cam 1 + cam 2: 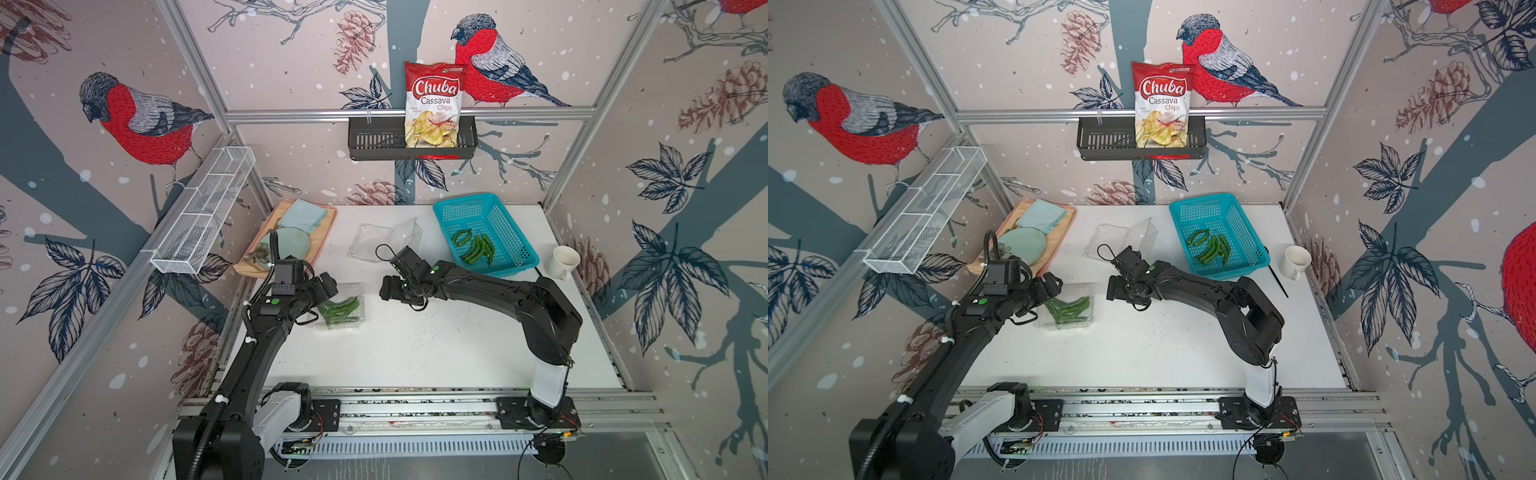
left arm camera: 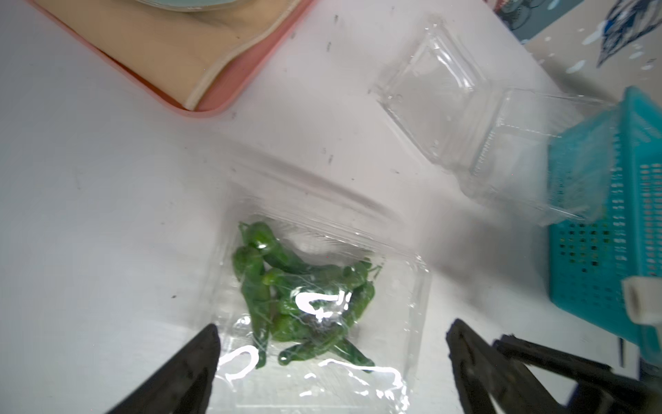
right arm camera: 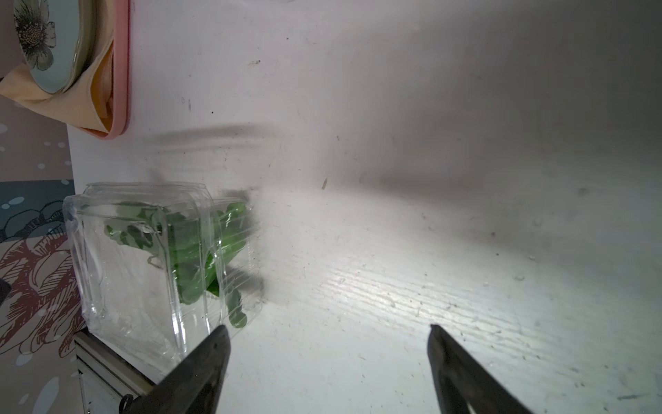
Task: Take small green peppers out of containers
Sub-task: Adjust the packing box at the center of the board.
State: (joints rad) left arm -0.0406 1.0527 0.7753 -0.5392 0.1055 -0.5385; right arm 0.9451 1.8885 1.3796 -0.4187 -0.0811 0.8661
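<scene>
Clear, thin plastic sets the terms for this step, which I judge to be getting the lid of the full container (image 1: 340, 308) open. At that container's left edge the left gripper (image 2: 331, 326) hangs with its jaws spread wide. One finger sits on either side of the box, neither visibly touching it, and it holds nothing. Inside the box the small green peppers (image 2: 283, 286) lie in a tangled heap, under a glaring lid that looks shut. Just right of the container the right gripper (image 3: 329, 328) is likewise wide apart and empty, with only bare table between its fingers. Farther right of the container, toward the back wall, sits the empty container (image 1: 384, 241) with its lid thrown back. Beyond that is the turquoise basket (image 1: 490, 224) with a loose cluster of peppers (image 1: 473, 247) lying in it.

To do this well, the left jaws should pinch the base low and gently, since such walls buckle. The right should catch only the lid's lip and peel it upward. Squeezing hard could pop the box sideways or bruise the peppers.
</scene>
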